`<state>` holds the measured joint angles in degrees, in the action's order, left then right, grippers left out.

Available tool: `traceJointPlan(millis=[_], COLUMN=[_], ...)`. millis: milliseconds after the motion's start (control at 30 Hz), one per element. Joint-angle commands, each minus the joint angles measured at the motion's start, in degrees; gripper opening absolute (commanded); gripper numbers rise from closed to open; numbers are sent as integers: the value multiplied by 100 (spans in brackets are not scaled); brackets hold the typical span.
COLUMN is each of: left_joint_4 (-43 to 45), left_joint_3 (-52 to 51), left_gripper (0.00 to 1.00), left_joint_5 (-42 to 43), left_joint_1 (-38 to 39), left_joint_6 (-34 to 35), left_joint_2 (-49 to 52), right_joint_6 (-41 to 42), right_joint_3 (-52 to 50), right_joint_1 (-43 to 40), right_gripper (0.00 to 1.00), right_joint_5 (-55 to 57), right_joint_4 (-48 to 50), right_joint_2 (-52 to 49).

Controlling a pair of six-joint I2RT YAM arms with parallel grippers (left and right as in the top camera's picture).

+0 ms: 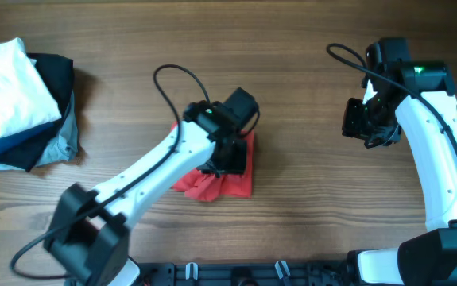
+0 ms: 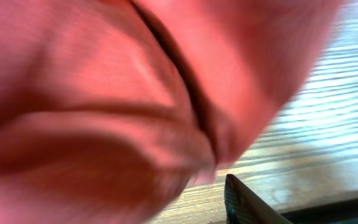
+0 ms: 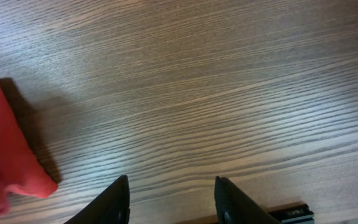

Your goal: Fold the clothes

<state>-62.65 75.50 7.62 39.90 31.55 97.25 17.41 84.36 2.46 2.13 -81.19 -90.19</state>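
A crumpled red cloth [image 1: 232, 184] lies on the wooden table near the middle. My left gripper [image 1: 226, 159] is raised over it. In the left wrist view the red cloth [image 2: 104, 93] fills about two thirds of the frame, close and blurred. Only the right finger [image 2: 244, 202] shows, set wide and clear of the cloth; the other finger is hidden behind the fabric. My right gripper [image 1: 361, 121] hovers over bare table at the right, open and empty [image 3: 172, 190]. A corner of the red cloth [image 3: 4, 149] shows at the left of the right wrist view.
A pile of clothes [image 1: 17, 103] sits at the far left, with a white garment [image 1: 5, 79] on top of dark and blue-grey ones. A black rail [image 1: 276, 272] runs along the table's front edge.
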Motion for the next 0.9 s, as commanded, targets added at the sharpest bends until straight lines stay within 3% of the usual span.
traceJointPlan(millis=[0,100,167,233,367,533,700,800,867], left_joint_4=[15,33,39,57,48,98,212,503,632], left_joint_3=[136,136,136,133,111,42,42,42,131], left_gripper=[52,52,61,63,58,54,50,49,49], left_joint_5=[-70,-107,-125,-105,413,901,1805,3355,3838], left_joint_1=[-590,-1357,-1969,-2586,-3117,-2841,-1926,-1064,-702], left_joint_6=[-289,-568,-584,-577,-568,-568,-540,-739,-887], left_joint_2=[-966,-1609,-1919,-2011,-1598,-538,634,960,901], right_joint_6=[-98,-645,-1408,-1910,-1840,-1353,-1270,-964,-820], right_joint_3=[-39,-39,-39,-39,-39,-39,-39,-39,-39], right_joint_1=[-13,-11,20,140,533,599,599,599,597], right_gripper=[46,46,47,47,47,46,45,45,44], right_joint_5=[-83,-590,-1480,-2306,-2719,-2583,-2162,-1834,-1646], right_joint_4=[-7,66,142,234,555,719,581,546,533], right_joint_2=[39,39,39,39,39,39,39,39,39])
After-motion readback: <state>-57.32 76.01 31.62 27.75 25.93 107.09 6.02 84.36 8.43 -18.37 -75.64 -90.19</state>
